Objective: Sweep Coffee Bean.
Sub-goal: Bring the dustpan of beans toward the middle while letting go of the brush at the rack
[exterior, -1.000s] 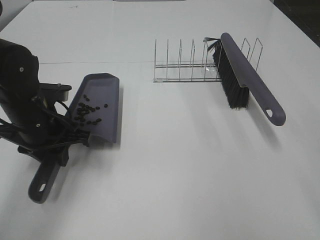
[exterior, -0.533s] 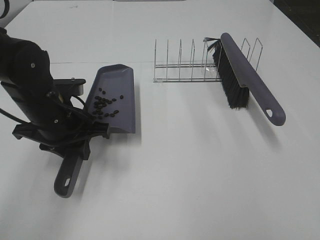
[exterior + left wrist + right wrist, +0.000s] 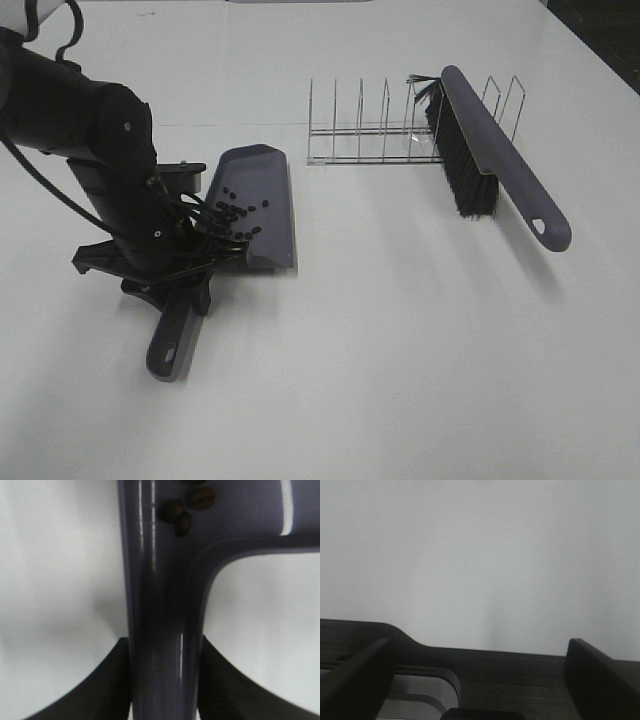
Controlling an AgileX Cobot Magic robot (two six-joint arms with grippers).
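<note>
A grey-purple dustpan point(image 3: 262, 205) sits left of centre with several dark coffee beans point(image 3: 233, 216) in its pan. My left gripper point(image 3: 172, 283) is shut on the dustpan's handle point(image 3: 172, 340). In the left wrist view the handle point(image 3: 160, 630) runs between my two dark fingers point(image 3: 97, 690), and three coffee beans point(image 3: 182, 511) lie at the pan's base. The grey-purple brush point(image 3: 485, 150) with black bristles leans on a wire rack point(image 3: 375, 130) at the back right. My right gripper point(image 3: 480, 680) is open over bare white table, out of the high view.
The white table point(image 3: 400, 350) fills the view. The wire rack stands just right of the dustpan's far corner. A dark strip shows at the table's far right corner point(image 3: 600, 30).
My left arm has carried the dustpan to the right, toward the rack, with the beans still in the pan. The brush and rack have not moved.
</note>
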